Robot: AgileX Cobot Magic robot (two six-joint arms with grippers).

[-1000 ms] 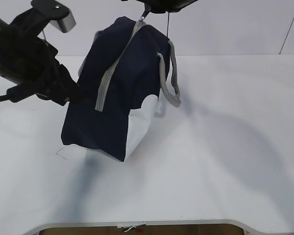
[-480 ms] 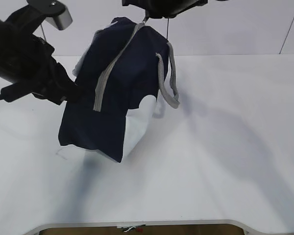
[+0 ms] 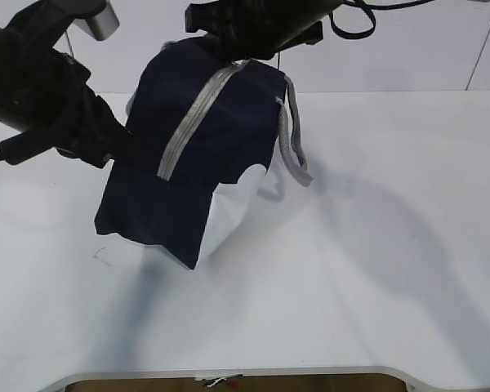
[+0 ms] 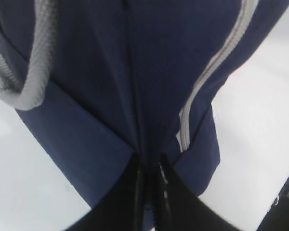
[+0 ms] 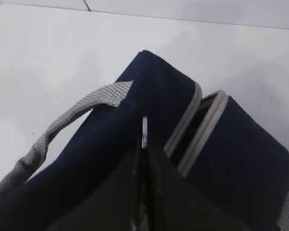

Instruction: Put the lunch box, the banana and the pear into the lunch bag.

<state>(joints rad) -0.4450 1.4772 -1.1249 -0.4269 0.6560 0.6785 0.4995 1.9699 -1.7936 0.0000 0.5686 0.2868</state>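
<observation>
Between both arms, lunch bag [image 3: 188, 155] tilted, left hand [image 4: 149, 192] pinching its fabric

Navy lunch bag [image 3: 204, 147], grey zipper [image 3: 188, 126], white side panel [image 3: 229, 208].

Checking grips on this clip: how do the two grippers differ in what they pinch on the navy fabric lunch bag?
The left gripper pinches the navy fabric lunch bag's lower side fabric; the right gripper pinches a thin metal piece beside the partly open grey zipper on top. Left comes from the side, right from above. Both are shut.
</observation>
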